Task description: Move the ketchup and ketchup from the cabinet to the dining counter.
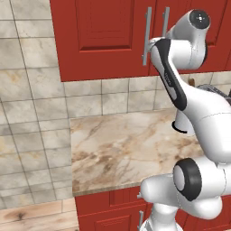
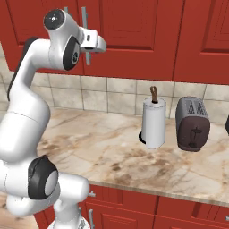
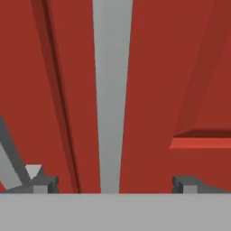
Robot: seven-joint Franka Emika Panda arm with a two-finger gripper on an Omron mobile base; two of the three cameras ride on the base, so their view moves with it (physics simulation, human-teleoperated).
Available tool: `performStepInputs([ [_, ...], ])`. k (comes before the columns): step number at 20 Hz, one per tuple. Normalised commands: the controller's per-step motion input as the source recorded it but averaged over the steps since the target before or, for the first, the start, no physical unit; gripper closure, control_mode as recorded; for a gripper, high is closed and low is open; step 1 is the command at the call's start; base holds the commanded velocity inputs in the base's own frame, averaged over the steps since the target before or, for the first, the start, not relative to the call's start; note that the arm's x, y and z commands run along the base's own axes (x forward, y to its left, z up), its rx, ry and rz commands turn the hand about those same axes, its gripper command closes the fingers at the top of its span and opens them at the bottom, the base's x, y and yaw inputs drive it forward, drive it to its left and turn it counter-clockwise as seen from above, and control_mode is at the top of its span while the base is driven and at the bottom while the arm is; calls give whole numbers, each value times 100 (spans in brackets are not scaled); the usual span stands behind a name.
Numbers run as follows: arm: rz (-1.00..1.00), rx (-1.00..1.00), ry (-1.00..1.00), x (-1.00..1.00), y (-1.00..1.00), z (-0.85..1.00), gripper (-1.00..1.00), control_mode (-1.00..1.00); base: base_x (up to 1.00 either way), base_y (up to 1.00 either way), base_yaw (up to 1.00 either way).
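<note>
The red cabinet (image 1: 103, 36) hangs above the worktop with its raised-panel doors (image 2: 134, 31) closed. Both ketchup bottles are hidden. The dining counter is out of view. My gripper (image 2: 97, 44) is raised to the cabinet front, right at a vertical silver bar handle (image 2: 85, 38). In the hand view the gripper (image 3: 115, 182) is open. The handle (image 3: 112, 90) runs straight up between the two dark fingertips (image 3: 45, 182), very close to the red door (image 3: 171, 67). Nothing is held.
Below the cabinet lies a marbled worktop (image 2: 112, 152) backed by tiles. A white paper-towel roll (image 2: 153, 123) and a dark toaster (image 2: 192, 123) stand on it to the right. Low red drawer units (image 2: 134, 210) sit under the worktop. A second silver handle (image 1: 146, 36) is beside the first.
</note>
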Motion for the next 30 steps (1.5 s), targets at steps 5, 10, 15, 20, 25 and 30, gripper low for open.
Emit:
performStepInputs([
  [5,0,0,-5,28,0,-10,-100,-100,0,0,0],
  [10,0,-1,-1,27,0,-4,-100,-100,0,0,0],
  [15,0,-6,0,35,0,-2,-100,-100,0,0,0],
  [20,0,0,0,9,-1,0,-100,-100,0,0,0],
  [25,0,0,0,0,0,0,-100,-100,0,0,0],
  [30,0,0,0,0,0,0,-100,-100,0,0,0],
])
